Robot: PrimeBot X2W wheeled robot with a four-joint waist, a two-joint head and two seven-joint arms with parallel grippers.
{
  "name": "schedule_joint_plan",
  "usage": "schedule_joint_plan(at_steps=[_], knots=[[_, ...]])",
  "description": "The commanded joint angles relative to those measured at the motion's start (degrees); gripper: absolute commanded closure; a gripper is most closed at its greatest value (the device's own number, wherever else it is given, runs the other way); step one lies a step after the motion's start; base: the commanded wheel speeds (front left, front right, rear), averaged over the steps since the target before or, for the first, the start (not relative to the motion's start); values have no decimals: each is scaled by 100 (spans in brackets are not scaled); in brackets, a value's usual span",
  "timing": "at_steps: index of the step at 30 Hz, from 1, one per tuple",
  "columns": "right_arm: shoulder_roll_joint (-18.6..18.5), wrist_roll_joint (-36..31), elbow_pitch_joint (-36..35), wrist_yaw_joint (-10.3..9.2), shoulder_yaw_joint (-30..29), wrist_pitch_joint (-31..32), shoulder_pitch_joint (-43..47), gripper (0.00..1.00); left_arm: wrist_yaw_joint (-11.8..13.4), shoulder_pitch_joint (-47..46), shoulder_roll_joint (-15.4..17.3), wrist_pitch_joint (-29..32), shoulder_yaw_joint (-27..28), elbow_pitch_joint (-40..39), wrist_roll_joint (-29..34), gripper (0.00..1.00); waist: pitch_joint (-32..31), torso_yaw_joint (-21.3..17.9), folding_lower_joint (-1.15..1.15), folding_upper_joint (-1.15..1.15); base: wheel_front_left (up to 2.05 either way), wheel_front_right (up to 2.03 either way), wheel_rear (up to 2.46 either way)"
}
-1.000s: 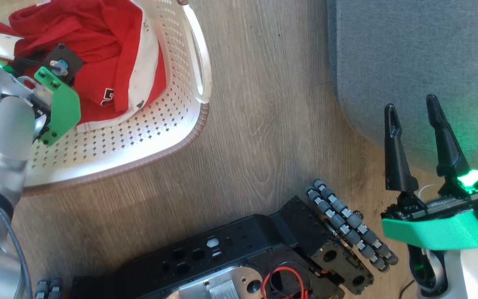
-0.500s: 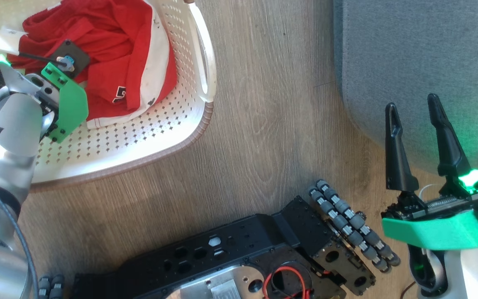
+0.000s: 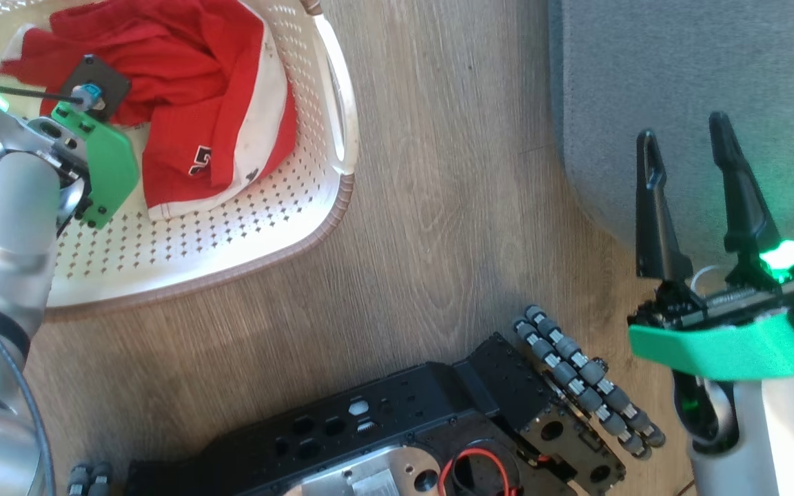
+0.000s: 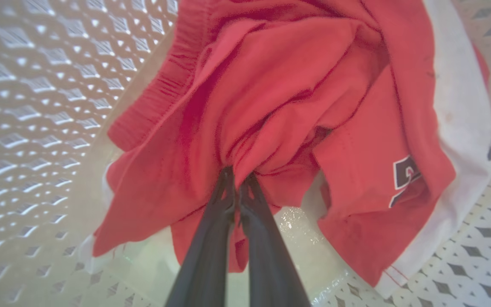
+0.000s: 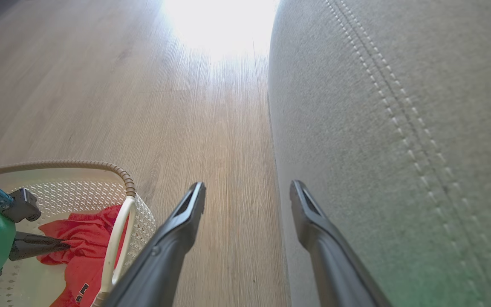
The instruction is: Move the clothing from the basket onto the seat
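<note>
My left pincer is pinched tight on a gathered fold of the red clothing. The garment's white trim and dark printed patch lie off to one side of my grip. The clothing is inside the cream perforated basket, which stands on the wood floor. My right pincer is spread wide with nothing between its fingers. It hovers at the rounded edge of the grey seat, well apart from the basket.

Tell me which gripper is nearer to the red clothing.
Left. The left gripper is shut on the clothing in the basket; the right gripper hangs open by the seat.
</note>
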Motion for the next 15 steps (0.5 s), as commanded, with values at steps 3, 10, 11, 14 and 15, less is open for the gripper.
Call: schedule_joint_plan(at_steps=[3, 10, 11, 14, 15], knots=[[-83, 72, -30, -3, 96, -12, 39, 0, 74, 95, 222, -163, 144, -37, -89, 100, -159, -28, 0, 0, 0, 0, 0], [-83, -164, 360, -3, -15, -12, -388, 0, 178, 604, 121, -248, 426, -578, -452, 100, -909, 142, 0, 0, 0, 0, 0], [-83, -200, 411, -3, -66, -12, -400, 0, 191, 743, 87, -249, 484, -709, -517, 100, -1079, 204, 0, 0, 0, 0, 0], [-83, -314, 553, -3, -187, -12, -401, 0, 217, 1140, 4, -250, 637, -1080, -657, 100, -1565, 365, 0, 0, 0, 0, 0], [-83, -349, 599, -3, -227, -12, -396, 0, 227, 1259, -22, -251, 682, -1195, -687, 100, -1719, 417, 0, 0, 0, 0, 0]])
